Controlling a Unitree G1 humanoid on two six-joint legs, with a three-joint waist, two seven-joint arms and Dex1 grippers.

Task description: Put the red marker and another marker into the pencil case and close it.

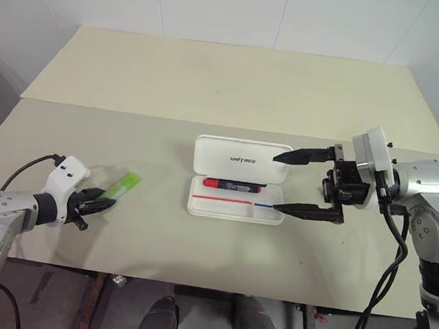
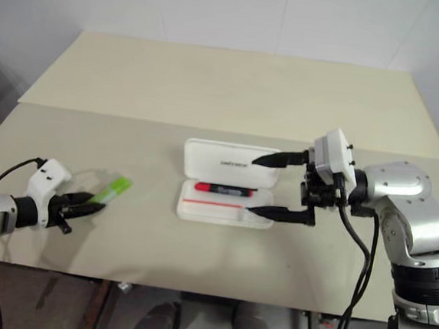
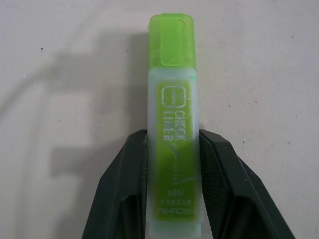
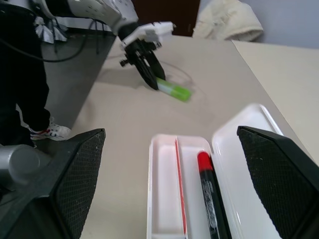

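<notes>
Tabletop (image 1: 211, 79) of pale beige board fills the scene, with white wall panels behind it and a seam running across the board. Near the middle lies the pencil case (image 1: 240, 160), white, hinged open, lid flat and lettered, a thin red-and-blue stripe along its tray. Inside rests the red marker (image 1: 234, 186), red at one end, black along the rest. Well apart, toward the left edge, the lime-green marker (image 3: 174, 124) is held just above the table, pinched at its tail by the left gripper (image 1: 98, 201). The right gripper (image 1: 293, 182) hovers at the case's right end, fingers spread wide, holding nothing.
</notes>
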